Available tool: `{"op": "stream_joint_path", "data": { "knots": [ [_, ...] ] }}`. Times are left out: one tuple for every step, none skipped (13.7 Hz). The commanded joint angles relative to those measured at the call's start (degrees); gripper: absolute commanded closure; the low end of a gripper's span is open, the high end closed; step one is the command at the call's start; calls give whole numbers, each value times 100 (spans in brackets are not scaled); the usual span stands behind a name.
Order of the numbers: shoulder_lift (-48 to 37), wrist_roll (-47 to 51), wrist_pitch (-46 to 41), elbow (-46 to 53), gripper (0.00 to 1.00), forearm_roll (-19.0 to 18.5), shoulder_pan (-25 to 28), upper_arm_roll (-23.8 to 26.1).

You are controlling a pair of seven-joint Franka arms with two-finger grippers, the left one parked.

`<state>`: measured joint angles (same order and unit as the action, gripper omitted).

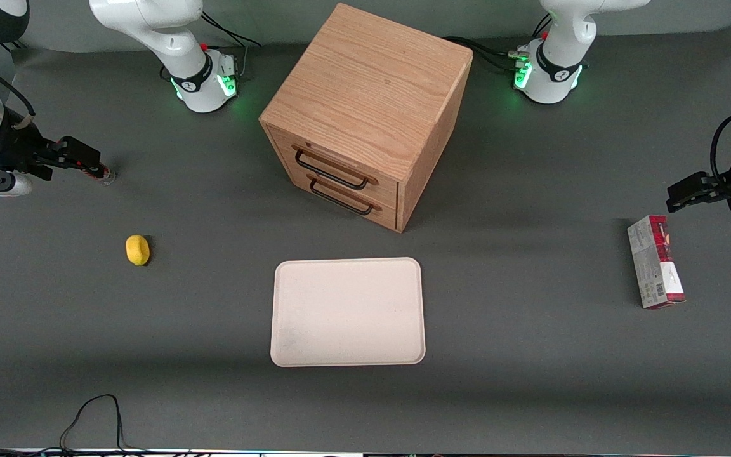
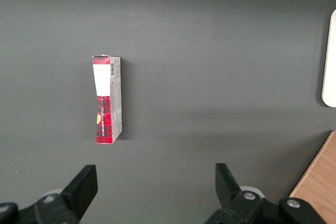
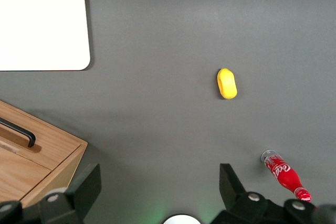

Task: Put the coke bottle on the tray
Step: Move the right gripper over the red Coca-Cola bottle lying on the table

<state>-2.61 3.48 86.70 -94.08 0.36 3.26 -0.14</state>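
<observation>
Coke bottle [image 3: 285,176], small, slim, red with white script, lies flat on the grey table beside the right arm's black gripper [image 3: 157,184], not between its fingers.
Fingers spread and empty; bottle's long axis slants, cap pointing away from the pale cream rectangular tray [image 1: 348,312], which is well apart.

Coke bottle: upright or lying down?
Lying down. The coke bottle rests lengthwise on the table, beside the open gripper, which holds nothing.

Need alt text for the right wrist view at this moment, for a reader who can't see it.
The open gripper hangs above the dark table, holding nothing; the coke bottle lies on its side just outside one finger. A yellow object, the empty tray and a wooden drawer unit are also visible.
</observation>
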Motion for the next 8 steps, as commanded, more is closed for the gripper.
{"op": "stream_joint_path", "data": {
  "knots": [
    [-125, 205, -65, -75, 0, -80, -27, 32],
    [-134, 267, -65, -93, 0, -80, -36, 23],
    [-143, 224, -65, -102, 0, -80, -36, -73],
    [-178, 171, -65, -215, 0, -97, -36, -221],
    [-292, -73, -13, -503, 0, -106, -36, -467],
    [-589, -424, 275, -976, 0, -193, -27, -687],
    [-974, -714, 643, -1564, 0, -481, -27, -880],
    [-1344, -995, 951, -2153, 0, -632, -18, -1100]
  ]
}}
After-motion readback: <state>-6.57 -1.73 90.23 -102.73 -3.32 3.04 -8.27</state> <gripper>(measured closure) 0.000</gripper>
